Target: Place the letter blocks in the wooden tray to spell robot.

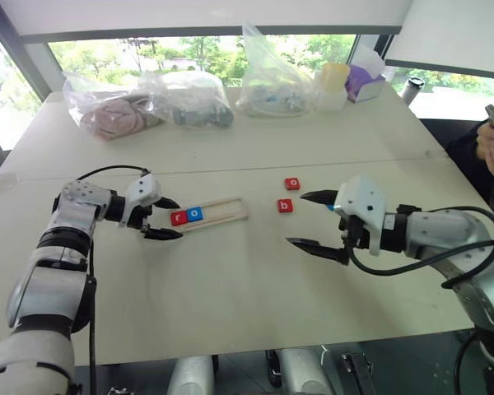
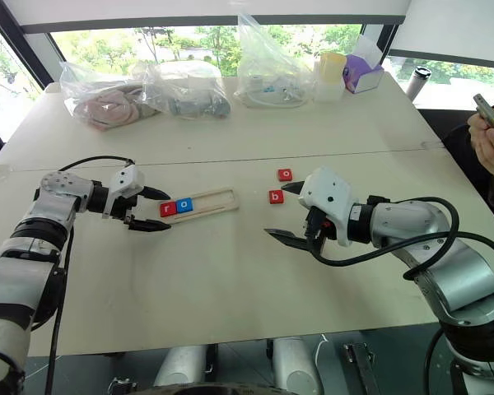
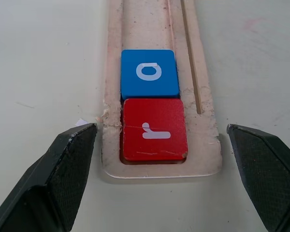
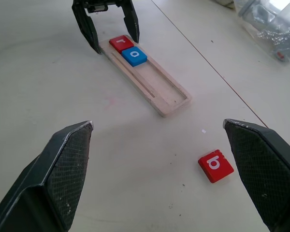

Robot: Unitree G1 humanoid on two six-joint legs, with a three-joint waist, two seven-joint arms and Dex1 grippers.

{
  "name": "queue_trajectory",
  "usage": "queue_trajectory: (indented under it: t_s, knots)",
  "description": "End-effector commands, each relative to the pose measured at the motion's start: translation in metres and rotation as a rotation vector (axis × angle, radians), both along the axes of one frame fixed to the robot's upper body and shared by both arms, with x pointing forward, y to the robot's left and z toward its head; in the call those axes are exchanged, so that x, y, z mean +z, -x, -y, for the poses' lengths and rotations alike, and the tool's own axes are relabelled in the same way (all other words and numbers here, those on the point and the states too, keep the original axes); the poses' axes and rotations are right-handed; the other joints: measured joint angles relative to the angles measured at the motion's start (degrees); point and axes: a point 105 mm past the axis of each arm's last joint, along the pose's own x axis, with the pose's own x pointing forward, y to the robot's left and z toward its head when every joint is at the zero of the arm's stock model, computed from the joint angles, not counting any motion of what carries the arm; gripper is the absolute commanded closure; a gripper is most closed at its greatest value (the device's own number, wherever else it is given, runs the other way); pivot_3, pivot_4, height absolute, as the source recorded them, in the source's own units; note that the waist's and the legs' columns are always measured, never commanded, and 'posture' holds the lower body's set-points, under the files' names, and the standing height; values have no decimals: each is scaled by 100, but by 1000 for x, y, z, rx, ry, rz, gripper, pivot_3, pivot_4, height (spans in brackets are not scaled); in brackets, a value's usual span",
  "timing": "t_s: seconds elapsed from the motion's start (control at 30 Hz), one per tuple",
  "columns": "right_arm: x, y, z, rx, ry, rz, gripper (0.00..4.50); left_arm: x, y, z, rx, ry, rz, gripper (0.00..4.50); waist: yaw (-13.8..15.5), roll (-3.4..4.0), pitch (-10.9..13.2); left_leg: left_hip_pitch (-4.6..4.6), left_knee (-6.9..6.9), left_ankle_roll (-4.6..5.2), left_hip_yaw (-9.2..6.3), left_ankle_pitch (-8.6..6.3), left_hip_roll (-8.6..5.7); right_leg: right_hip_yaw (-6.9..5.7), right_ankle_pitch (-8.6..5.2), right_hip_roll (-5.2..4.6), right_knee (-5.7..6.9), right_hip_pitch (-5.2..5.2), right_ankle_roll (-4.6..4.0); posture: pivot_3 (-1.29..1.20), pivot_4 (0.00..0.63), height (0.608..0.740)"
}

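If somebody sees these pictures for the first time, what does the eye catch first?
Probably the wooden tray mid-table, holding a red r and a blue o at its left end, with the open left gripper right beside them. Then the red b and red o lying loose near the open right gripper.

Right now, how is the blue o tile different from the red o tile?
The blue o tile sits in the wooden tray, touching the red r tile; the red o tile lies loose on the table, apart from the red b tile. The blue one is near the left pincer, the red one nearer the right pincer. Both are small flat squares with a white o.
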Motion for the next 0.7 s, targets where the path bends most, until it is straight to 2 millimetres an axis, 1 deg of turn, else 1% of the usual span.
queue_trajectory:
  t_s: [0.03, 0.2, 0.33, 0.47, 0.57, 0.6, 0.63, 0.7]
  knots:
    - [9, 5, -3, 15, -3, 43, 54, -8, 0, -1, 12, -32, 7, 0, 2, 1, -1, 2, 0, 0, 0, 0, 0, 0, 0, 0, 0, 2, 0, 0, 150, 740]
    - [9, 5, -3, 9, 0, 46, 54, -20, 2, -2, 14, -65, 24, 0, 5, 4, -5, 18, 0, 0, 1, 0, 0, 1, 0, 0, 1, 17, 0, 0, 150, 740]
    - [9, 4, -2, 5, 5, 47, 54, -25, 3, -4, 21, -75, 24, 0, 3, 6, -6, 65, -1, 0, 1, -1, 0, 1, -2, -2, 0, 59, -2, 0, 150, 740]
    - [9, 3, -2, 6, 10, 49, 54, -30, 6, -5, 31, -71, -3, 0, -2, 9, -9, 74, -1, 0, 2, -1, 1, 1, -3, -3, 0, 66, -2, 0, 150, 740]
    - [9, 3, -2, 5, 14, 50, 0, -33, 8, -6, 33, -73, -14, 842, -2, 17, -15, 77, -1, 0, 2, -1, 1, 1, -2, -3, 0, 68, -3, 0, 150, 740]
    - [9, 3, -2, 6, 16, 51, 0, -34, 8, -6, 32, -75, -19, 1235, -2, 19, -16, 78, -1, 0, 2, -1, 1, 1, -2, -3, 0, 69, -3, 0, 150, 740]
    - [9, 3, -2, 6, 16, 51, 0, -34, 9, -5, 29, -74, -21, 1390, -4, 20, -16, 78, -1, 0, 2, -1, 1, 1, -2, -3, 0, 69, -3, 0, 150, 740]
    - [9, 3, -2, 6, 18, 51, 0, -35, 10, -4, 23, -71, -26, 1385, -5, 23, -18, 79, -1, 0, 2, -1, 1, 1, -2, -3, 0, 69, -2, 0, 150, 740]
